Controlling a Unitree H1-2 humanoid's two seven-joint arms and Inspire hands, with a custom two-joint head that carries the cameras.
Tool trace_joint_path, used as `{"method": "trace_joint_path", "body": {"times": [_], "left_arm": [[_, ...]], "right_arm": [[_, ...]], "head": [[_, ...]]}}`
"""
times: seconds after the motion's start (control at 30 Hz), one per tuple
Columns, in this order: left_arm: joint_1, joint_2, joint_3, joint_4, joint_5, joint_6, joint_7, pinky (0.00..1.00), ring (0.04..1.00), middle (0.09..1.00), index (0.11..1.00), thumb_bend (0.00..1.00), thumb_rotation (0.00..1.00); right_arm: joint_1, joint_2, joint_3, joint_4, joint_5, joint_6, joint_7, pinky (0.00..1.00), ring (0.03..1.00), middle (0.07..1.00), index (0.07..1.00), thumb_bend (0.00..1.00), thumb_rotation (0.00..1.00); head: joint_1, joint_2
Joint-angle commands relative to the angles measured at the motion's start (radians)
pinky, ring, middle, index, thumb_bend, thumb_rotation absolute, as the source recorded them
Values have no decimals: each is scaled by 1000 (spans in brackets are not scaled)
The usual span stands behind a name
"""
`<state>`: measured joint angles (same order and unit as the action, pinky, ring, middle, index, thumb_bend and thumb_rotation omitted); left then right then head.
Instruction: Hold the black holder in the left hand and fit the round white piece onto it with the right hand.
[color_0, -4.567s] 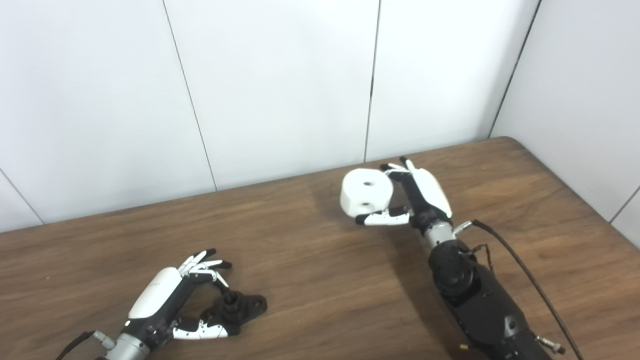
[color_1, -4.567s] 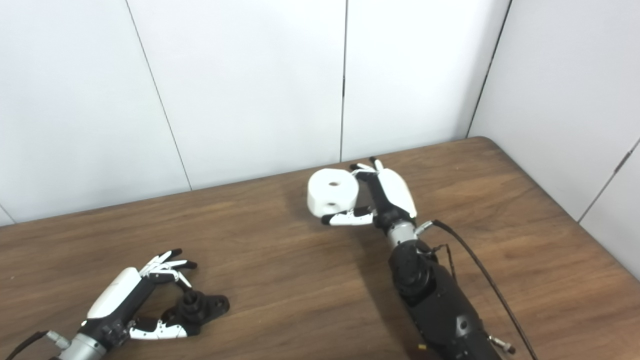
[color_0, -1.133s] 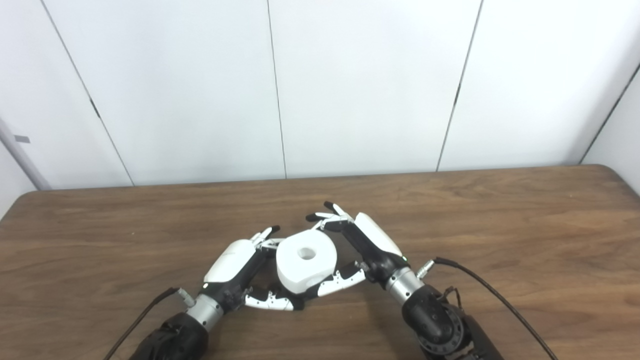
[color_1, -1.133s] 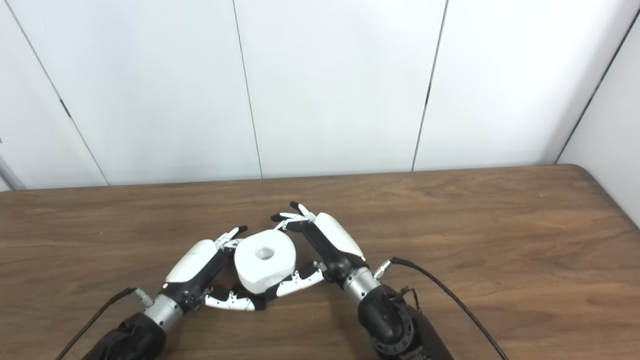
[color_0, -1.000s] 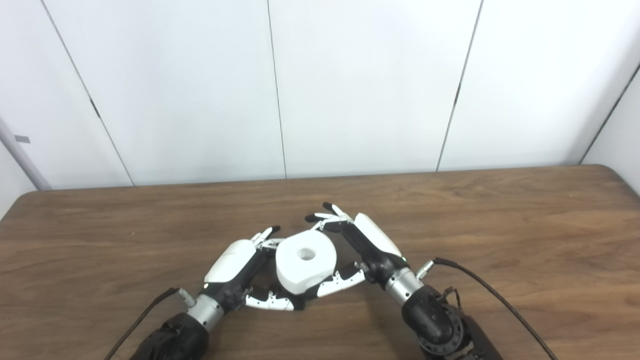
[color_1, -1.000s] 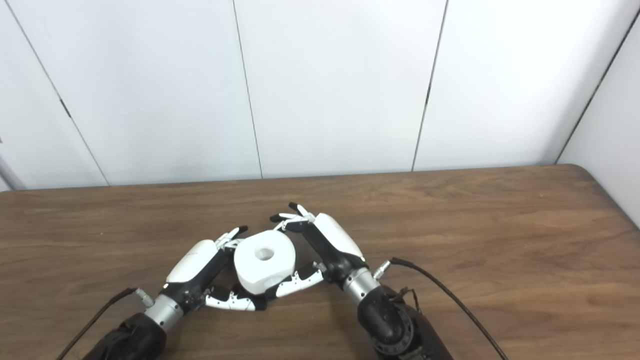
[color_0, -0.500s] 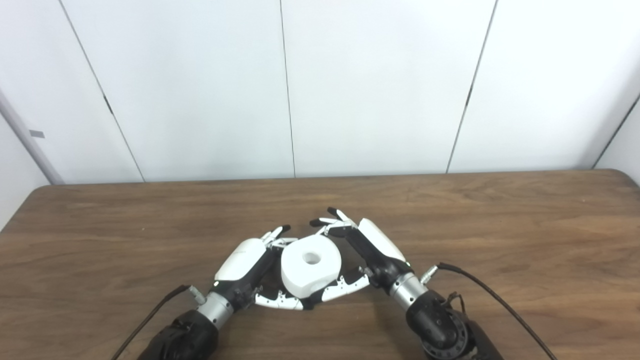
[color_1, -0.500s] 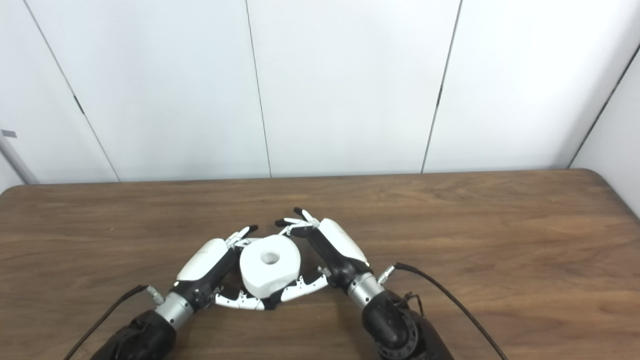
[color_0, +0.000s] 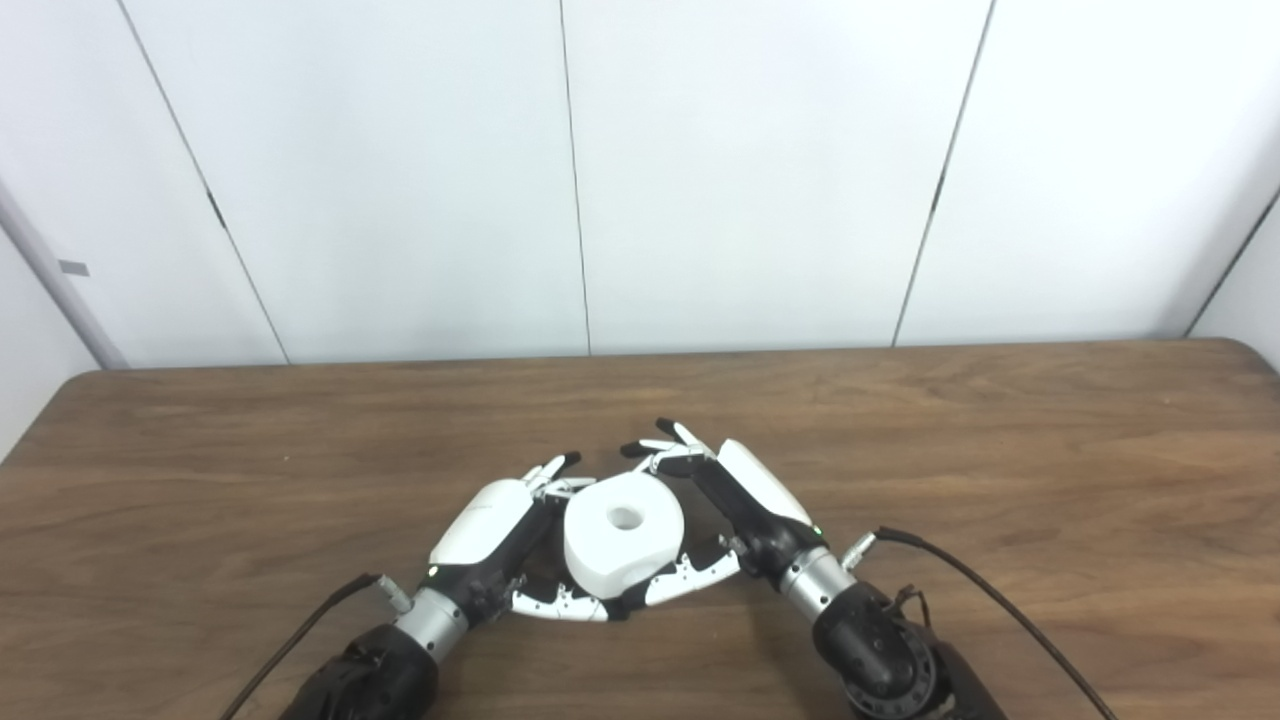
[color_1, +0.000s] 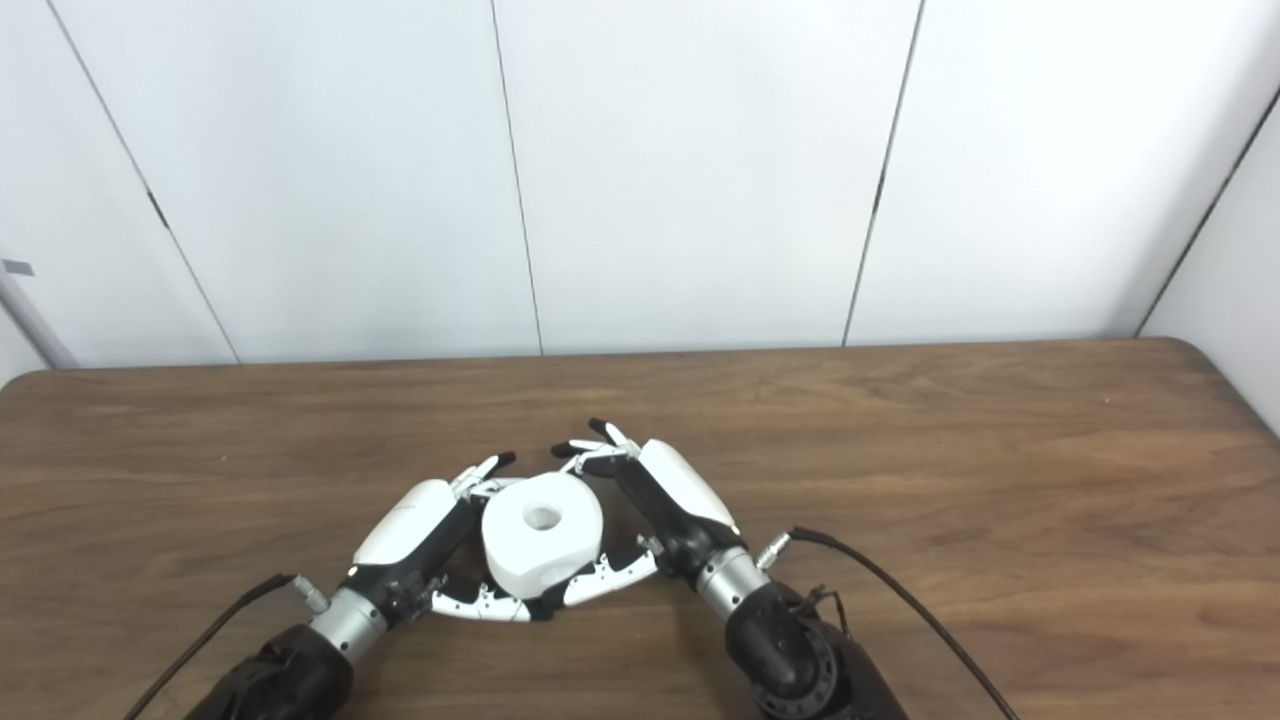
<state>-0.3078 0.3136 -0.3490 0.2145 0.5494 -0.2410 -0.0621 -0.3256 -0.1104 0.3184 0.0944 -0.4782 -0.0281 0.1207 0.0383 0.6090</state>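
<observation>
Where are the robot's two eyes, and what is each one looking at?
Left eye view: on the head, looking down at the table; both arms, left hand and right hand around the round white piece.
Right eye view: beside it, a little to the right, facing the same way; same arms and hands.
Shared: same piece, table, white wall.

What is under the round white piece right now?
A small black part shows below the round white piece, between the thumbs of the left hand and right hand, likely the black holder. The piece covers the rest, so whether it is seated cannot be seen.
</observation>
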Motion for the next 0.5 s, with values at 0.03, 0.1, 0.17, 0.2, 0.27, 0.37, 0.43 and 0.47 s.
{"method": "trace_joint_path", "body": {"times": [0.03, 0.1, 0.17, 0.2, 0.27, 0.37, 0.43, 0.47], "left_arm": [[7, 0, -24, -26, 19, 10, -44, 1000, 1000, 843, 482, 524, 51], [7, -2, -25, -25, 18, 6, -41, 1000, 1000, 842, 482, 524, 51], [7, -4, -25, -23, 18, -1, -37, 1000, 1000, 840, 482, 524, 51], [7, -5, -26, -23, 20, -2, -36, 1000, 1000, 840, 482, 524, 51], [7, -6, -26, -26, 21, 2, -37, 1000, 1000, 841, 482, 524, 52], [9, -8, -25, -30, 19, 6, -38, 1000, 1000, 840, 482, 524, 52], [10, -9, -25, -33, 20, 7, -37, 1000, 1000, 838, 482, 524, 52], [11, -9, -25, -34, 22, 8, -37, 1000, 1000, 838, 482, 524, 52]], "right_arm": [[-33, -15, -15, -37, -10, 6, -3, 1000, 997, 844, 484, 515, 163], [-32, -24, -12, -44, -18, 17, 7, 1000, 996, 839, 484, 515, 163], [-30, -32, -11, -53, -23, 26, 18, 1000, 995, 837, 484, 515, 163], [-29, -35, -10, -56, -24, 29, 23, 1000, 994, 836, 484, 515, 163], [-26, -40, -9, -66, -25, 38, 35, 1000, 992, 833, 483, 515, 161], [-23, -48, -7, -78, -28, 53, 53, 1000, 991, 831, 483, 516, 159], [-22, -54, -5, -84, -23, 57, 65, 1000, 993, 831, 483, 516, 158], [-21, -57, -4, -88, -24, 62, 69, 1000, 993, 831, 483, 516, 158]], "head": [[0, 4], [-1, 8], [0, 12], [0, 13], [0, 17], [1, 22], [2, 24], [2, 26]]}}
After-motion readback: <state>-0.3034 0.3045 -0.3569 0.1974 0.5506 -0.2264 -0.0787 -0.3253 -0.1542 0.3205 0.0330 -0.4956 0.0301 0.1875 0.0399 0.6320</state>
